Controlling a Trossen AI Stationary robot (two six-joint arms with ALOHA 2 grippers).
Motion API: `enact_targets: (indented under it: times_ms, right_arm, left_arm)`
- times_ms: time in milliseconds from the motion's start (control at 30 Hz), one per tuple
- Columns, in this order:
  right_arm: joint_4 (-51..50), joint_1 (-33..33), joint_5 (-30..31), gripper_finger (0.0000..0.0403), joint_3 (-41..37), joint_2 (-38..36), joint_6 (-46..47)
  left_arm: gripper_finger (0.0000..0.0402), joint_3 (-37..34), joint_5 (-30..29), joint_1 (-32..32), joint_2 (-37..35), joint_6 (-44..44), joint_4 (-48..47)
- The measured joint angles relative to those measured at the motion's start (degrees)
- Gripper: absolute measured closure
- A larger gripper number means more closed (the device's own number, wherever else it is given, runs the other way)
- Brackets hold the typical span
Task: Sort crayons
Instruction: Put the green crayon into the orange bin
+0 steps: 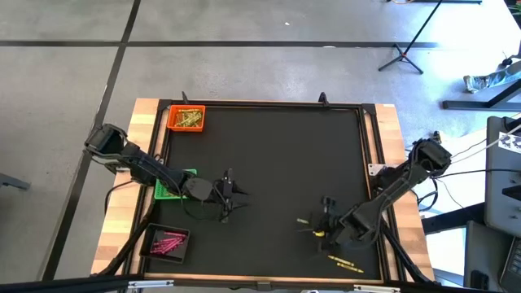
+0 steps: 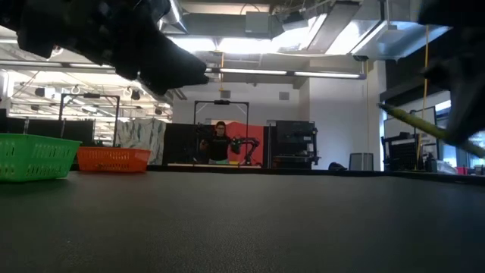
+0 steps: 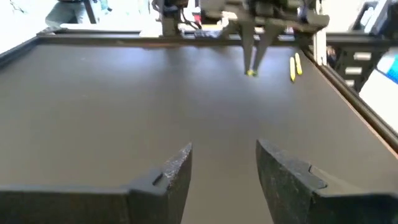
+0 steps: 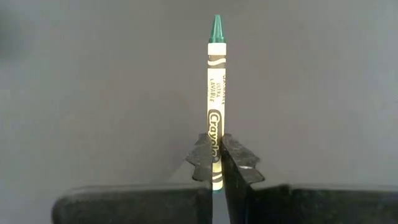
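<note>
Lettering on the green-tipped crayon (image 4: pixel 216 99) reads "Crayola" in an oval, with "ULTRA" and "WASHABLE"-like small print above it, only partly legible. The right hand (image 4: pixel 216 163) is clamped on the lower end of this crayon, whose tip points straight out beyond the fingers (image 4: pixel 239 163) over the dark desk (image 4: pixel 93 93). In the high view the right hand (image 1: pixel 326 220) hangs over the near right part of the desk, with a loose crayon (image 1: pixel 302 220) just beside it and two more yellow crayons (image 1: pixel 345 262) lying nearer the front edge. The left hand (image 1: pixel 229 195) sits over the left middle of the desk, its fingers (image 3: pixel 174 177) apart with nothing between them. At the desk's left side stand an orange tray (image 1: pixel 186 119) holding gold crayons, a green tray (image 1: pixel 168 189) partly under the left arm, and a black tray (image 1: pixel 167 242) holding pink crayons (image 1: pixel 168 242). No other writing can be read.
</note>
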Motion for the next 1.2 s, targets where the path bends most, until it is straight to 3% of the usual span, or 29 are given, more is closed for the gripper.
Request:
enact_targets:
  times_ms: [300, 733, 1200]
  right_arm:
    - [15.81, -8.12, 1.63, 0.0396, -4.68, 0.02, -16.92]
    - [64.55, -21.17, -5.69, 0.0389, -20.83, 0.05, -38.72]
    - [83.69, -25.92, -12.37, 0.0390, -21.42, 5.71, -51.59]
  left_arm:
    - [0.0243, 0.00, 0.05, -1.97, 8.11, -0.13, 8.52]
    - [0.0243, 0.21, -1.55, -0.98, 18.48, 0.31, 28.33]
    - [0.0243, 4.70, -4.23, 0.70, 19.93, 4.76, 28.36]
